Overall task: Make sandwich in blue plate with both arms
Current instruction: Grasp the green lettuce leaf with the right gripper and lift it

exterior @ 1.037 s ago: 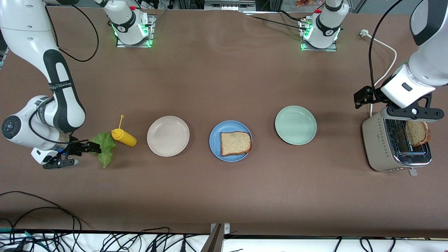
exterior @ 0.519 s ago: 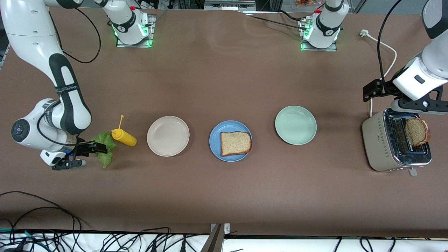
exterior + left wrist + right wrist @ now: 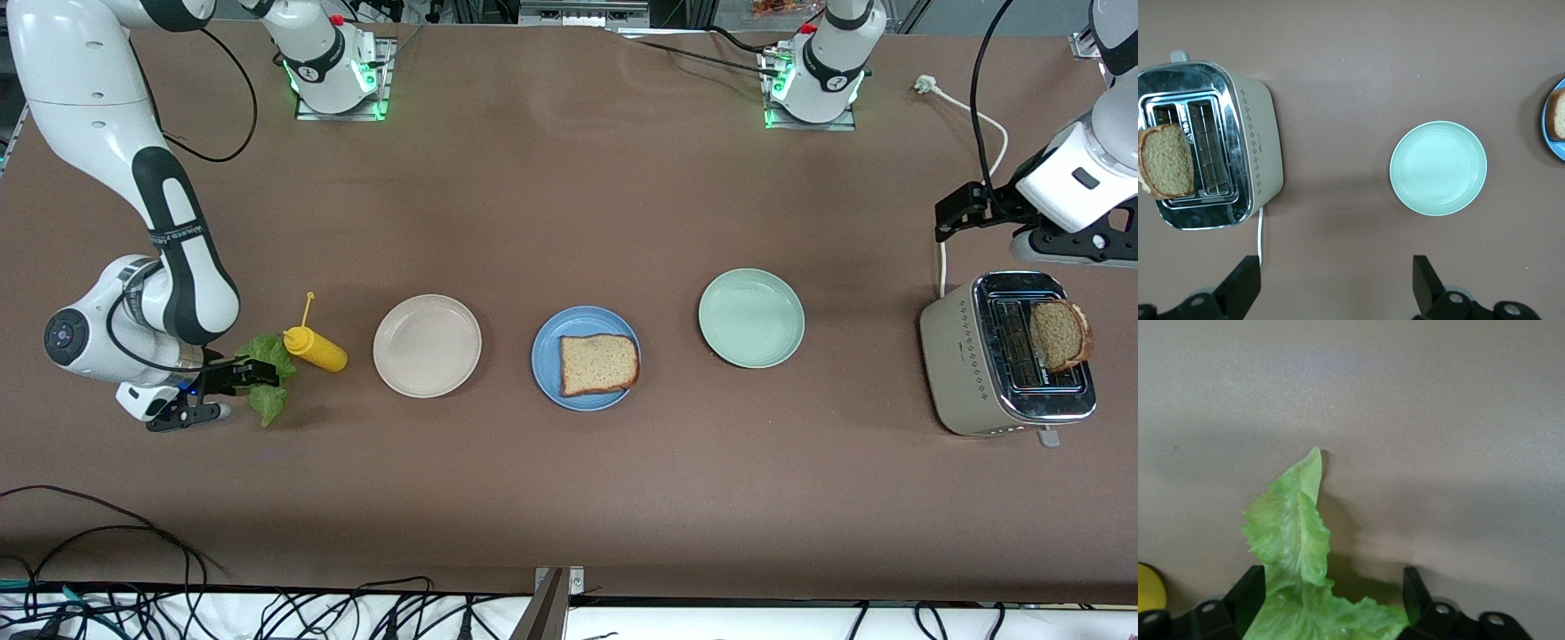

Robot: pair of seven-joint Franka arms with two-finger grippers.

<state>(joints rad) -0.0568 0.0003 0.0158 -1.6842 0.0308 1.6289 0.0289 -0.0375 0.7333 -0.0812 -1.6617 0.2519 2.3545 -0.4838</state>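
Presently the right gripper (image 3: 233, 380) sits low at the lettuce leaf (image 3: 267, 378), near the right arm's end of the worktop, its fingers spread with the leaf's broad end lying between them; whether they have begun to pinch cannot be told. The leaf's long axis runs straight out from the gripper, tip pointing away. The blue plate (image 3: 544, 357), holding one bread slice (image 3: 598, 364), lies mid-table, well apart toward the left arm's end, so the right arm is plainly nearer the leaf. Along that line stand a yellow mustard bottle (image 3: 316, 348), touching or just beside the leaf, and a beige plate (image 3: 427, 345); a carry should probably lift clear of both. The left gripper (image 3: 1337, 293), fingers spread and empty, hovers near the toaster (image 3: 965, 360), where the second slice (image 3: 1058, 334) stands in a slot. A green plate (image 3: 751, 317) lies between toaster and blue plate.
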